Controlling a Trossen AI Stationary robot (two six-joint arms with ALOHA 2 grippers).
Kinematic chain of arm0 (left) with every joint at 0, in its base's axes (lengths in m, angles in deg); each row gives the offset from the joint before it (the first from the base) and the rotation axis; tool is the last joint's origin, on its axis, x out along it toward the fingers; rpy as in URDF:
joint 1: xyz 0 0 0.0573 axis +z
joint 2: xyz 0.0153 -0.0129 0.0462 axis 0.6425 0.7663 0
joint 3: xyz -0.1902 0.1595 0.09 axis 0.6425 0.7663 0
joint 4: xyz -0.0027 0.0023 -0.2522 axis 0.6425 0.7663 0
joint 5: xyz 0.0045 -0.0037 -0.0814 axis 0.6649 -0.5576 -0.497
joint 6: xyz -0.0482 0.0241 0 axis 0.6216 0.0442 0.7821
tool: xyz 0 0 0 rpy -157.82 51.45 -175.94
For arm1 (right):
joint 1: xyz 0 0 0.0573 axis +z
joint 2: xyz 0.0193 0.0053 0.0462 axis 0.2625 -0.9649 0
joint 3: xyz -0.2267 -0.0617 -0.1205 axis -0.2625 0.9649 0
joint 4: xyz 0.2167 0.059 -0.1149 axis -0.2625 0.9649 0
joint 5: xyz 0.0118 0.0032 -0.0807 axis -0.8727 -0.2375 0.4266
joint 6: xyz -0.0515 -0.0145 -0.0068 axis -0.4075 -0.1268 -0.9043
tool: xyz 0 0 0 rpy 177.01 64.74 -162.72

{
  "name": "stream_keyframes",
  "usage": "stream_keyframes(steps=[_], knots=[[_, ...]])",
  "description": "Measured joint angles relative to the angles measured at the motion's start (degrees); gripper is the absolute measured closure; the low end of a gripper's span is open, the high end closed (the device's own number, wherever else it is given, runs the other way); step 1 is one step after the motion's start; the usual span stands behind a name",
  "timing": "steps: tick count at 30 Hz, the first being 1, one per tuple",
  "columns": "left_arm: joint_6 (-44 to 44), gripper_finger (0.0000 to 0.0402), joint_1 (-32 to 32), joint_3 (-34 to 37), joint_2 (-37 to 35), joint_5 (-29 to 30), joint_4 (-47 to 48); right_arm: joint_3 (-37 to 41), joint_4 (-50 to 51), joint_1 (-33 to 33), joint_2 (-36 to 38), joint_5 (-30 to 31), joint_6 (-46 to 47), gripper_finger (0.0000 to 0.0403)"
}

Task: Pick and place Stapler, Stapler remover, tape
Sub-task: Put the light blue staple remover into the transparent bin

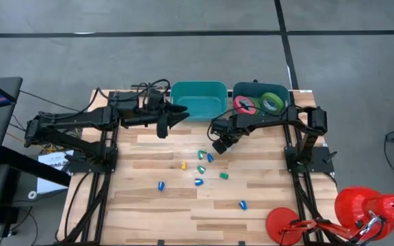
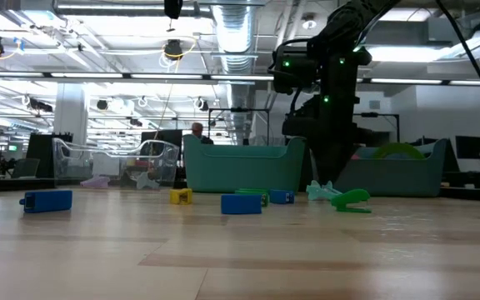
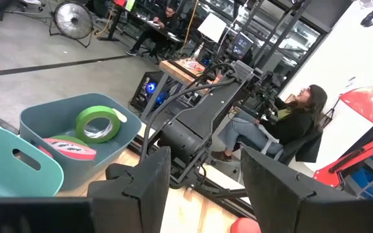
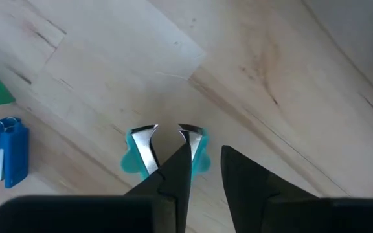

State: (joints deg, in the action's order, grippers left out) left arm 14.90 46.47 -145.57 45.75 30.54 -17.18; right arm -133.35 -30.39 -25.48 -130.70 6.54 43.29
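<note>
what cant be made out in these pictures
- Right gripper: whether it grips the teal staple remover; right wrist view, its own fingers cover the body.
- Tape rolls: only three show in the grey bin; in the high view the right arm crosses it.
- Small coloured pieces: too small in the high view to tell staplers from removers.

A red lamp (image 1: 371, 208) sits at the wooden tabletop's (image 1: 149, 205) four o'clock corner; a seated person (image 3: 290, 123) waits beyond.

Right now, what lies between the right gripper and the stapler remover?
Nothing. The right wrist view shows the teal stapler remover directly at the tips of the right gripper, with only bare table wood around them.
</note>
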Motion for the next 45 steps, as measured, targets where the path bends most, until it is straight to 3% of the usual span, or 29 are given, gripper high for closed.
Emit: stream_keyframes(steps=[9, 16, 31, 37, 45], knots=[[0.0, 0.0223, 0.0, 0.0, 0.0, 0.0, 0.0, 0.0, 0.0, 0.0, 0.0, -1.4, 0.0, 0.0335], [0.0, 0.0223, 0.0, 0.0, 0.0, 0.0, 0.0, 0.0, -0.2, 0.0, 0.0, -1.4, 0.0, 0.0396], [0.0, 0.0223, 0.0, 0.0, 0.0, 0.0, -0.3, 0.0, -0.1, 0.2, 0.7, -1.6, 0.0, 0.0402], [0.0, 0.0223, 0.0, 0.0, 0.0, 0.0, -0.3, 0.0, -0.1, 0.2, 4.8, -1.5, 0.0, 0.0403], [0.3, 0.0223, 0.0, 0.0, 0.0, 0.0, -0.3, 0.0, -1.9, 0.2, 15.6, -1.5, -2.0, 0.0403]])
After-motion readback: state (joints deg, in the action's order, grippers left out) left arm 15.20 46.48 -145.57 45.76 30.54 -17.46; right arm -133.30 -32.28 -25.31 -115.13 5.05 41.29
